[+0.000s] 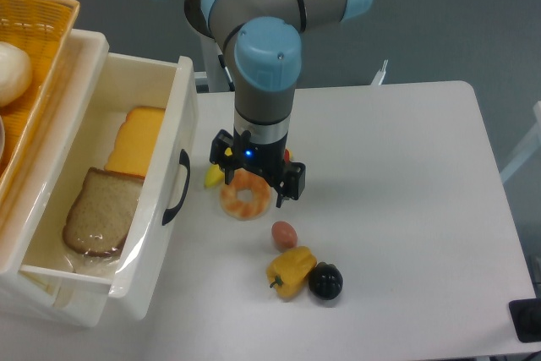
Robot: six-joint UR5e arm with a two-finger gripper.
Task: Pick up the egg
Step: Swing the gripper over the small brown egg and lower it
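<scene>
The egg (284,232) lies free beside the yellow pepper (292,271), so the gripper (258,188), its opening hidden, should descend squarely, avoiding the orange ring.

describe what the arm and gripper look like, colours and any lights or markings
The arm is built of grey cylindrical segments with light blue round caps at the joints. The wrist narrows to a silver band above a black gripper assembly, where a small blue light glows. No cables or lettering are visible.

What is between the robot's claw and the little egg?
Nothing sits right between them. The gripper is over the orange ring, and the egg lies just past it, bare on top. The yellow pepper and black ball lie beyond.
</scene>
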